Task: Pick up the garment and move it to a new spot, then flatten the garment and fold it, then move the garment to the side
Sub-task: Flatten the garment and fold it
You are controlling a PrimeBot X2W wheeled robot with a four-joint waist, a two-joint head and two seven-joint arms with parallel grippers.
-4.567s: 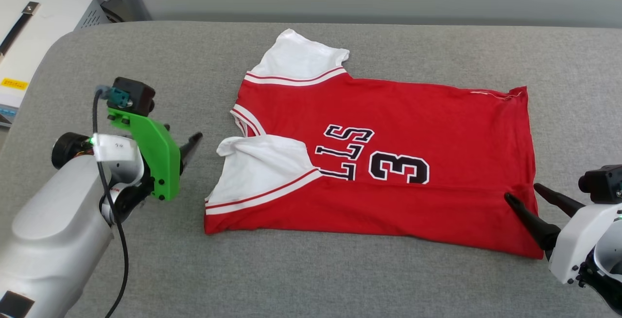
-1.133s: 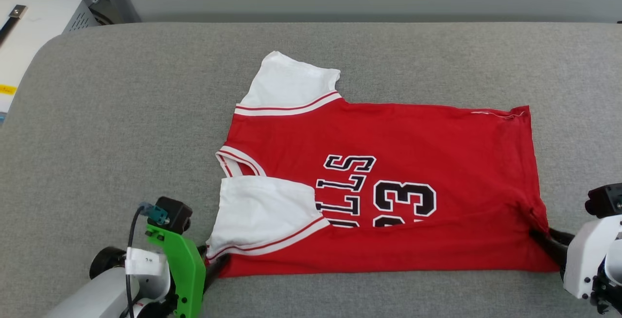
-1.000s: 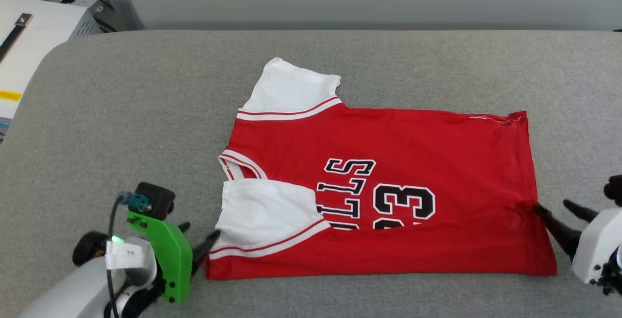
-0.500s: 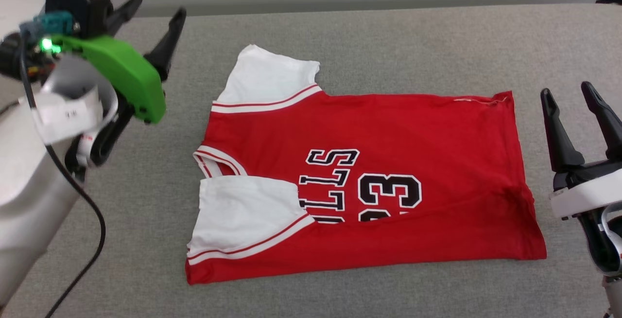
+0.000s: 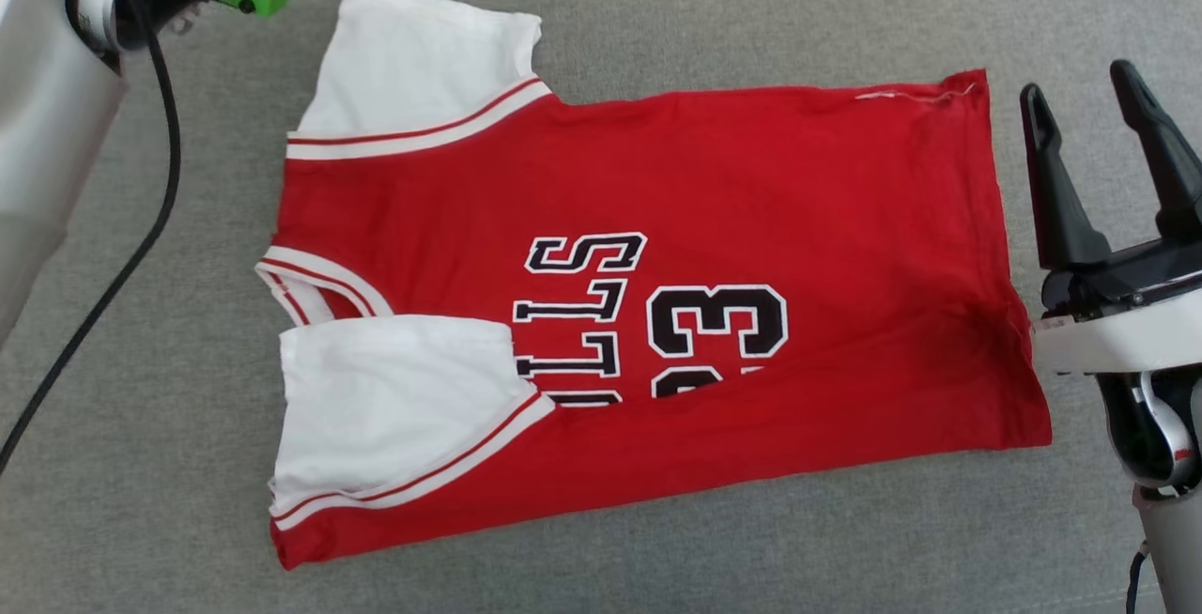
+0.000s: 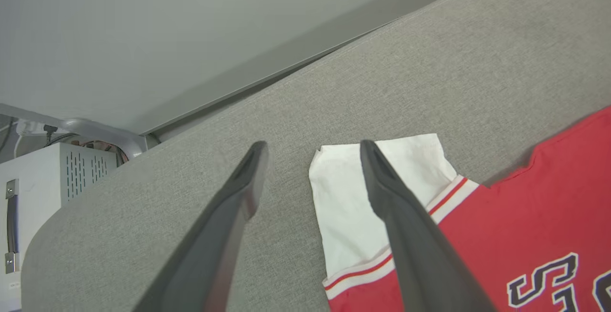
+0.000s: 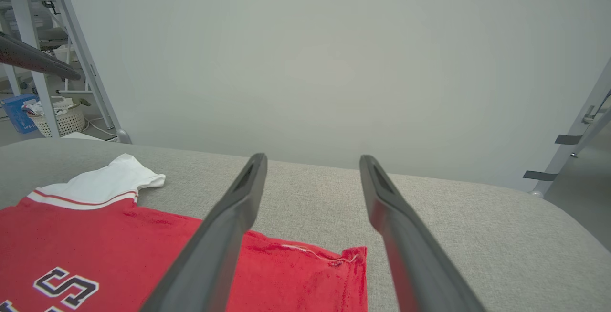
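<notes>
One fold shows in the garment [image 5: 657,248] on the counter [image 5: 657,13]; left gripper [image 6: 312,147] and right gripper [image 5: 1077,79] hover, jaws wide and empty; more folding and the side move are left.

The garment [image 5: 751,191] lies flat on the table [image 5: 657,4], collar at 9 o'clock, hem at 3 o'clock. One sleeve [image 5: 413,69] sticks out at 11 o'clock onto the table. The other sleeve [image 5: 394,407] lies folded on the body at 8 o'clock, over the start of the lettering [image 5: 573,314]. The 6 o'clock edge is folded onto the body, over part of the number [image 5: 718,332].

The right gripper [image 5: 1077,77] stands just beside the hem at 3 o'clock, off the cloth, fingers pointing to 12. The left arm [image 5: 47,126] is at 10 o'clock, its cable [image 5: 150,220] running toward 8. The left gripper [image 6: 313,144] hangs over the far sleeve's corner. A cabinet [image 6: 47,173] stands beyond the table's corner, and a wall [image 7: 334,64] is behind at 12.
</notes>
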